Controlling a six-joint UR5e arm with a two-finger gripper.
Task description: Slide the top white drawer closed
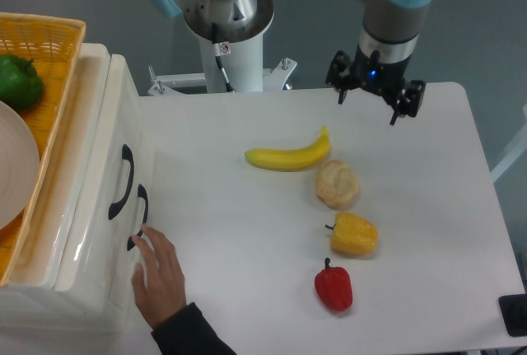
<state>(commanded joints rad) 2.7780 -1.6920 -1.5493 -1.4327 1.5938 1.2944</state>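
- The top white drawer (103, 137) sits at the table's left edge, its black curved handle (123, 182) facing right; its front stands close to the lower white drawer (99, 273) below it.
- A person's hand (158, 268) rests against the lower drawer's front, fingertips by its black handle (140, 217).
- On top of the unit sits an orange wicker basket (49, 58) holding a green pepper (18, 80) and a white plate (12, 170).
- My claw (375, 100) hangs open and empty over the far side of the white table (230, 240), well apart from the drawers.
- Nearer on the table lie a banana (288, 155), a bread roll (338, 184), a yellow pepper (354, 235) and a red pepper (333, 287).
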